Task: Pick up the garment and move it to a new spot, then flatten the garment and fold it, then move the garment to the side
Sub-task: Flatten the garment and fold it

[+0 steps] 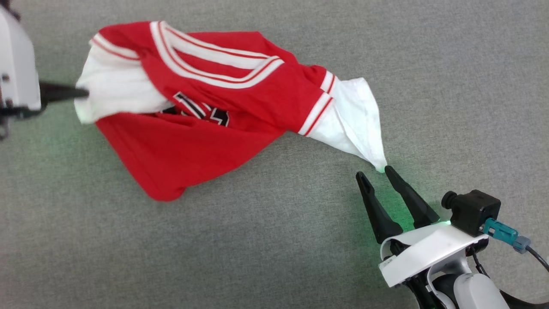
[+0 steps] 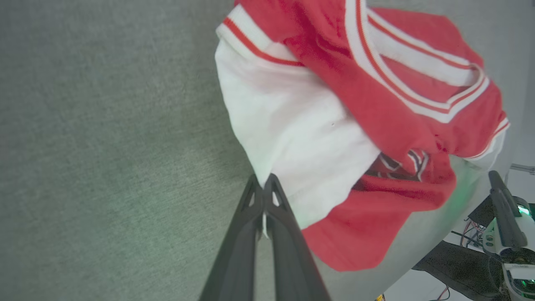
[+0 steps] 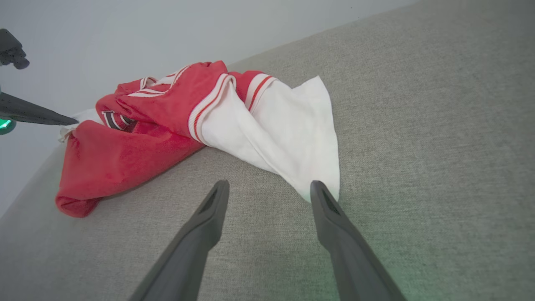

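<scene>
Grey fabric surface (image 1: 274,257), garment (image 1: 206,128) crumpled near one edge, left gripper (image 1: 83,92) pinched shut on white sleeve (image 1: 111,94), right gripper (image 1: 374,171) spread wide at other sleeve (image 1: 356,120) tip, pale wall (image 3: 125,33) beyond.

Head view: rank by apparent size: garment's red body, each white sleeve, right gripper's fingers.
1. red body of garment
2. white sleeve at left gripper and white sleeve near right gripper: alike, not ranked
3. right gripper's fingers

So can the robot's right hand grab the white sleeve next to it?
Probably yes. The right gripper is open, and the tip of the white sleeve lies at one fingertip with nothing between them. It likely needs only a small nudge forward.
</scene>
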